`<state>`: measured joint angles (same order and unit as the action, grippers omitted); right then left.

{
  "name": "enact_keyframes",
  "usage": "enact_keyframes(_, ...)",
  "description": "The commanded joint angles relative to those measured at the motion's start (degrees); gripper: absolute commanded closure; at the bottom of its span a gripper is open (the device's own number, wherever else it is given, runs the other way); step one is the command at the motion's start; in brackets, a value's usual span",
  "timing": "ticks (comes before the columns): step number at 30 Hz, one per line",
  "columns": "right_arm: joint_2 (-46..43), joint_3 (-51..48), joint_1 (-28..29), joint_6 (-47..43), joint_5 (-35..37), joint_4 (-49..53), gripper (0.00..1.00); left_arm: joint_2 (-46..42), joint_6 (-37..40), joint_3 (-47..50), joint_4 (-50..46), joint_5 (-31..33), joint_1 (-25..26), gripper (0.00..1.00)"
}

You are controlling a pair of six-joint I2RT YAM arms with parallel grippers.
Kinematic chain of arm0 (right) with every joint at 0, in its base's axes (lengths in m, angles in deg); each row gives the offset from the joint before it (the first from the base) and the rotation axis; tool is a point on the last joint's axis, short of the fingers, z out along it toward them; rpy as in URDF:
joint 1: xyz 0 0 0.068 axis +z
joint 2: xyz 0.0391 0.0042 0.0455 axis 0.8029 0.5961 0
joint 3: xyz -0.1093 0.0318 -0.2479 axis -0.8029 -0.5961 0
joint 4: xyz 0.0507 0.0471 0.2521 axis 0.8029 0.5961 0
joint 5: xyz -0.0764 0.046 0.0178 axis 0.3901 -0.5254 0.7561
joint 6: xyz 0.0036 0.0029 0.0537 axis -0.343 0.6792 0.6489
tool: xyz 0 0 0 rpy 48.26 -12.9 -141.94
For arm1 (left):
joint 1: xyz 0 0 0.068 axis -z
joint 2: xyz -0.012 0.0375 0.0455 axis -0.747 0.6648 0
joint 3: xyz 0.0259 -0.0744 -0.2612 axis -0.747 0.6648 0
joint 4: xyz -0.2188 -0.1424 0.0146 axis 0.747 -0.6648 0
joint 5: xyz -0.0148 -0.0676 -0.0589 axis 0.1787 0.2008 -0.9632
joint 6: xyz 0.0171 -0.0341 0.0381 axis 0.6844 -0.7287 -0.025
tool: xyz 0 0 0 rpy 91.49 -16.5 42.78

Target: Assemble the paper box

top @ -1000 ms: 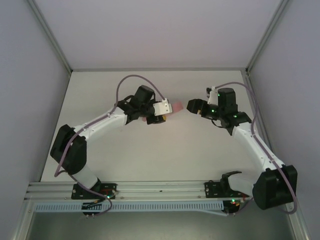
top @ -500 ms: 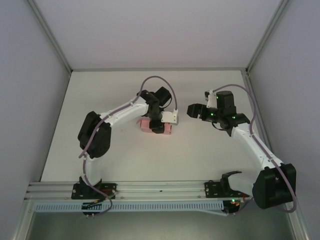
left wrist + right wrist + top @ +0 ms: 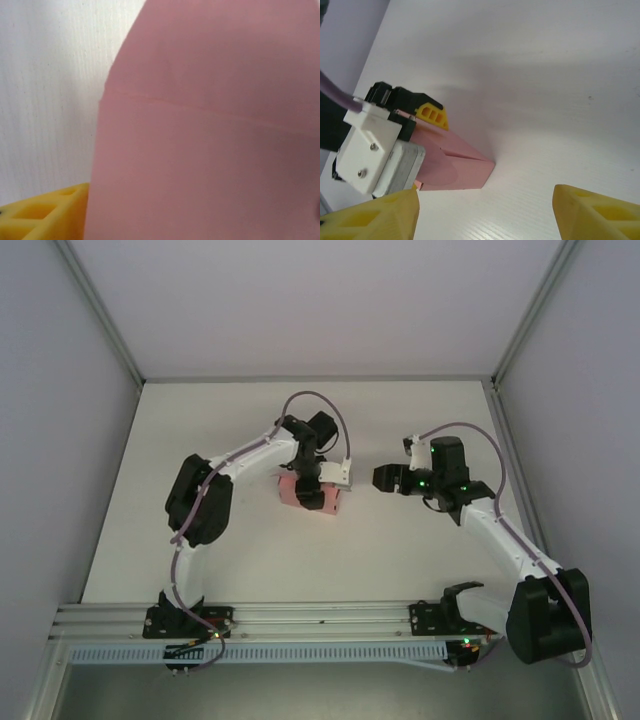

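Observation:
The pink paper box [image 3: 290,492] rests on the white table, folded into a small block with a flap seam on its top [image 3: 465,167]. My left gripper [image 3: 318,495] comes down over it, one yellow finger [image 3: 432,112] on its far side and the other at its near edge, part open around the box. Seen from the left wrist, the pink card [image 3: 210,150] sits right against the lens, with a yellow finger [image 3: 45,215] at the lower left. My right gripper [image 3: 382,478] hovers to the right of the box, open, with only bare table between its fingertips [image 3: 485,215].
The white tabletop [image 3: 400,540] is bounded by grey walls at the left, right and back, with metal frame posts [image 3: 105,320] at the corners. An aluminium rail [image 3: 320,615] with the arm bases runs along the near edge.
My left arm has come down to the box and turned its wrist over it. The right gripper has moved slightly lower.

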<state>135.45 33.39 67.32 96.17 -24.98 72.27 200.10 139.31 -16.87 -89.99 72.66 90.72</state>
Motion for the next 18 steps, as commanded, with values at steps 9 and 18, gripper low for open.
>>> enact_keyframes(9,-0.59,-1.08,11.02,-16.95,4.08,-6.2,0.3,-2.83,3.59,0.69,-2.77,-3.09,-2.41,0.09)
enact_keyframes(18,2.57,0.03,11.23,-15.53,4.2,-8.37,0.3,-6.26,3.14,1.64,-1.73,-2.99,-3.73,0.0)
